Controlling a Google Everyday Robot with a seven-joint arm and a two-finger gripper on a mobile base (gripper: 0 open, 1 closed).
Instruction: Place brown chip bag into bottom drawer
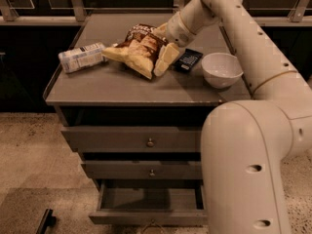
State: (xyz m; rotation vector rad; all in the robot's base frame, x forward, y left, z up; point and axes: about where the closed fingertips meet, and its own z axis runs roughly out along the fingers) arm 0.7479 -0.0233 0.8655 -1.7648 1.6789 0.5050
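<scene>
One huge white robot arm takes up most of the right side from where I'm standing. It rises from a fat rounded segment low down, then bends back over the top of the grey table.

Under the tabletop there are three grey drawers. The top drawer and middle drawer are closed, each with a little round knob. The bottom drawer stands open toward me, and you can see straight into the shallow box.

The brown chip bag is not in it. It's lying crumpled on the table, roughly mid-top, with the pale yellow end pointing left and front. The end effector is right at the bag's right-hand end, fingers spread wide rather than pinched. One pale finger runs down along the bag's right edge to the tabletop, and the other sits up by the bag's far top corner. I can't tell if it's actually pressing on the foil.

A white bowl sits near the table's right edge, well apart from the bag. A white-labelled plastic bottle lies on its side at the left edge. Smallest of the lot, a flat dark packet sits between the bag and the bowl, just beside the lower finger.
</scene>
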